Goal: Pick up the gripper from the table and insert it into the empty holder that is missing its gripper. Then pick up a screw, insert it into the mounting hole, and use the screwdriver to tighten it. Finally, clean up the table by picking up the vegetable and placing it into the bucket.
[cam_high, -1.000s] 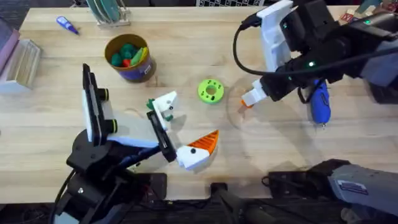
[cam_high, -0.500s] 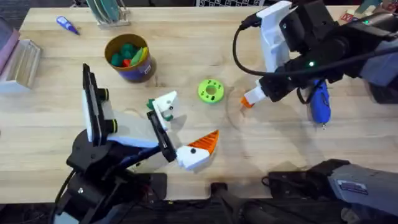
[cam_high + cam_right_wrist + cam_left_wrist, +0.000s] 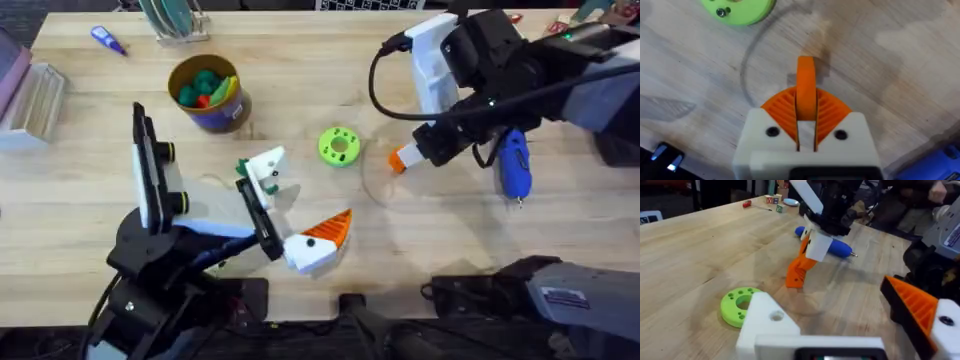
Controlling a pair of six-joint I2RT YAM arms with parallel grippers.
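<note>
My right gripper (image 3: 408, 157) (image 3: 806, 112) hangs just above the table, shut on the small orange gripper (image 3: 806, 75) (image 3: 797, 273), whose tip points down at the wood. My left gripper (image 3: 295, 205) (image 3: 840, 325) stands open near the table's front. One of its fingers is the plain white holder (image 3: 266, 168) (image 3: 765, 325); the other carries an orange wedge (image 3: 330, 230). The blue screwdriver (image 3: 513, 163) (image 3: 835, 246) lies under the right arm. The yellow bucket (image 3: 207, 92) stands at the back left. A green bit (image 3: 243, 167) shows beside the holder; whether it is the vegetable I cannot tell.
A bright green disc (image 3: 339, 145) (image 3: 738, 7) with holes lies between the two grippers, a screw (image 3: 720, 11) sitting in it. The bucket holds toy produce. A blue marker (image 3: 107, 40) and a rack sit at the back left, a clear box (image 3: 30, 105) at the left edge.
The right arm has shifted slightly toward the table's front, carrying the orange gripper with it. The left arm has not moved.
</note>
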